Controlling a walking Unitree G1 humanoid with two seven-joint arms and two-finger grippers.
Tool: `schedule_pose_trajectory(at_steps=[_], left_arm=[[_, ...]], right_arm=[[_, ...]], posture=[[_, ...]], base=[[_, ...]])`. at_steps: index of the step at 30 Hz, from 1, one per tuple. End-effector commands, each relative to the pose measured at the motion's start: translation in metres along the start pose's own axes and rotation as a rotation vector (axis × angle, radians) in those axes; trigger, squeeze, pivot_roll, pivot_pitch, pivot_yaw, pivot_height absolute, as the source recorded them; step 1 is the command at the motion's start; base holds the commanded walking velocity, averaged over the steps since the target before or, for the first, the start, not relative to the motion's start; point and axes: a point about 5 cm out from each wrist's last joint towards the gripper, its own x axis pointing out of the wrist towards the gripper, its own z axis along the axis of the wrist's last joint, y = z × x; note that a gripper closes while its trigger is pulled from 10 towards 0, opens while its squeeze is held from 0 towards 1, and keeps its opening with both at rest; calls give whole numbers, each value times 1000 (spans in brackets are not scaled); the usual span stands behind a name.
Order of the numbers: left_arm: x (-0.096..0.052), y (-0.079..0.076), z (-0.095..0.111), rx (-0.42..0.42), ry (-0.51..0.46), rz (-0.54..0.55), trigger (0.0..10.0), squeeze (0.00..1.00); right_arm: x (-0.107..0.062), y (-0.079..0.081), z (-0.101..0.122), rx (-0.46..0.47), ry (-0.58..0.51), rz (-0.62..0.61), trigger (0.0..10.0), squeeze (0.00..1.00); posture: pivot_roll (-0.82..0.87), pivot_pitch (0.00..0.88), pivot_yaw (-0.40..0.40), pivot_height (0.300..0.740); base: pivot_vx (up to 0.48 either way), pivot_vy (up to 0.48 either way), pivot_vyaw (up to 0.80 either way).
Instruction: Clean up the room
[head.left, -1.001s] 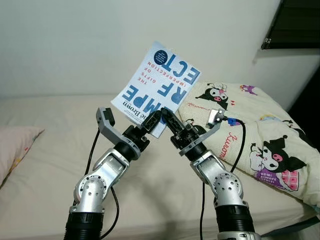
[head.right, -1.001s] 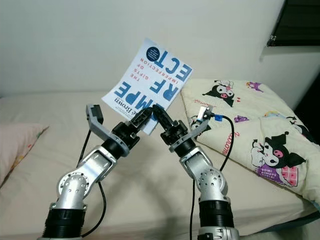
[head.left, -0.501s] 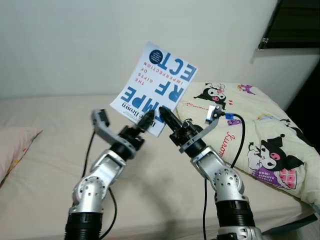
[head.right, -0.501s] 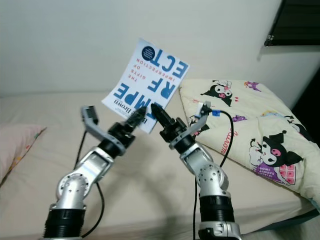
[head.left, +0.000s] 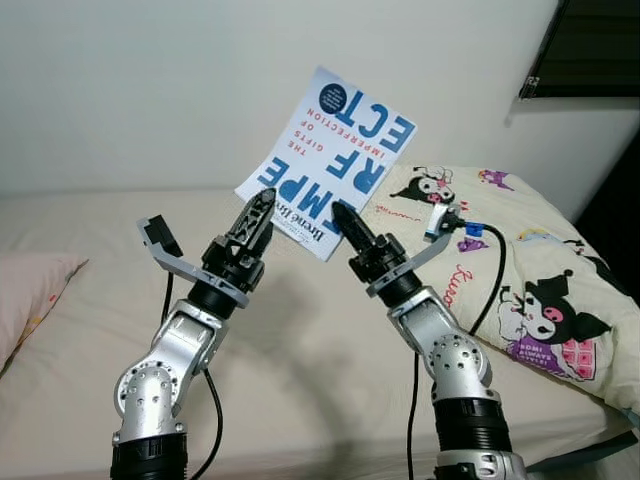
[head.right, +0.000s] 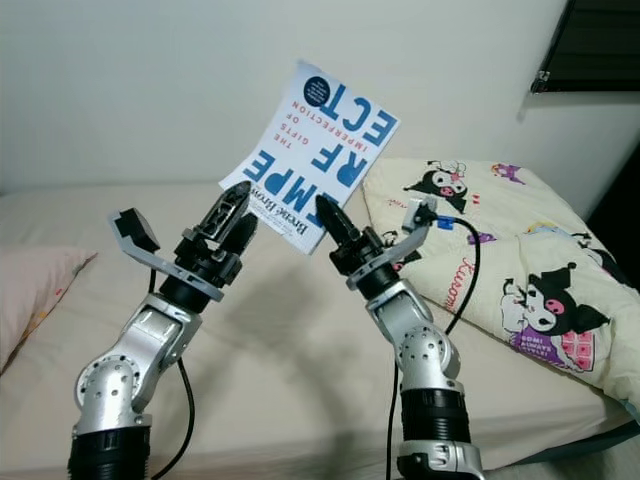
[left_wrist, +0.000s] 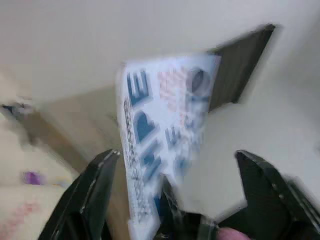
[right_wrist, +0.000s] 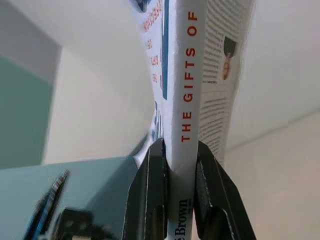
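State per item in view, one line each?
Book: lifted off the bed, tilted, clamped at its spine.
Right end effector: shut on the book.
Left end effector: open, off the book, beside it.
Blanket: rumpled on the bed.
Pillow: lying flat.

A beige bed (head.left: 90, 330) runs along a white wall (head.left: 150, 90), with a cartoon-print quilt (head.left: 540, 290) heaped at 3 o'clock, a pink pillow (head.left: 30, 300) at 9, and a dark window (head.left: 590, 45) at 1.
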Motion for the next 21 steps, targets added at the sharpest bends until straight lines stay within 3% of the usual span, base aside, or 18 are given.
schedule_pose_trajectory(at_steps=[1, 2, 4, 6, 7, 9, 10, 13, 14, 16, 17, 18, 20, 21], left_arm=[[-4, 15, 4, 67, -21, 105, 10000, 0], [-14, 33, 19, 196, -55, 216, 10000, 0], [-21, 41, 29, 247, -65, 253, 10000, 0], [-28, 49, 37, 304, -82, 318, 10000, 0], [-28, 49, 37, 304, -82, 318, 10000, 0], [-34, 59, 45, 382, -98, 402, 10000, 0], [-34, 59, 45, 382, -98, 402, 10000, 0], [-41, 74, 50, 536, -82, 535, 10000, 0], [-41, 74, 50, 536, -82, 535, 10000, 0], [-45, 85, 43, 728, 33, 614, 10000, 0], [-47, 89, 38, 796, 86, 631, 10000, 0], [-47, 89, 38, 796, 86, 631, 10000, 0], [-49, 93, 29, 890, 159, 641, 10000, 0], [-49, 93, 29, 890, 159, 641, 10000, 0]], right_arm=[[-3, -11, 8, -61, -43, -83, 10000, 0], [-14, -32, 28, -156, -131, -245, 10000, 0], [-22, -42, 43, -211, -186, -314, 10000, 0], [-28, -48, 53, -317, -179, -375, 10000, 0], [-28, -48, 53, -317, -179, -375, 10000, 0], [-33, -54, 53, -534, -63, -419, 10000, 0], [-33, -54, 53, -534, -63, -419, 10000, 0], [-41, -69, 36, -878, 224, -484, 10000, 0], [-41, -69, 36, -878, 224, -484, 10000, 0], [-50, -80, 14, -1065, 455, -467, 10000, 0], [-55, -85, 4, -1113, 559, -444, 10000, 0], [-55, -85, 4, -1113, 559, -444, 10000, 0], [-73, -93, -23, -1261, 831, -315, 10000, 0], [-73, -93, -23, -1261, 831, -315, 10000, 0]], posture=[[16, 0, -54, 730], [20, 3, -55, 730], [20, 3, -55, 730], [18, 3, -53, 730], [18, 3, -53, 730], [17, 2, -52, 730], [17, 2, -52, 730], [16, 0, -51, 730], [16, 0, -51, 730], [19, 0, -52, 730], [19, 0, -52, 730], [19, 0, -52, 730], [23, 0, -56, 730], [23, 0, -56, 730]], base=[[0, 0, 0], [0, 0, 0], [0, 0, 0], [0, 0, 0], [0, 0, 0], [0, 0, 0], [0, 0, 0], [0, 0, 0], [0, 0, 0], [0, 0, 0], [0, 0, 0], [0, 0, 0], [0, 0, 0], [0, 0, 0]])
